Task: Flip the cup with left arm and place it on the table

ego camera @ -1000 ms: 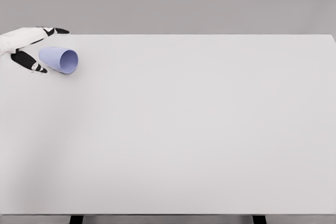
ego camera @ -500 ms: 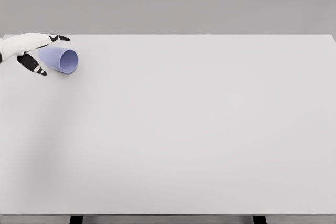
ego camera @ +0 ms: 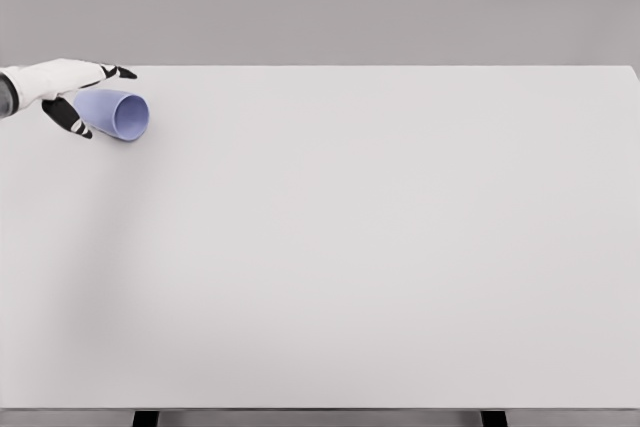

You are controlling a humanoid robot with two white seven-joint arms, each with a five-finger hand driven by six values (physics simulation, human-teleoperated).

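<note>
At the table's [ego camera: 350, 247] far left corner, a lilac cup [ego camera: 118, 113] is seen lying on its side, its long axis run left to right, its open mouth turned right and toward the camera. The left hand [ego camera: 68, 87] is still open around the base, thumb below; half a second earlier the fingers were set wider apart.
</note>
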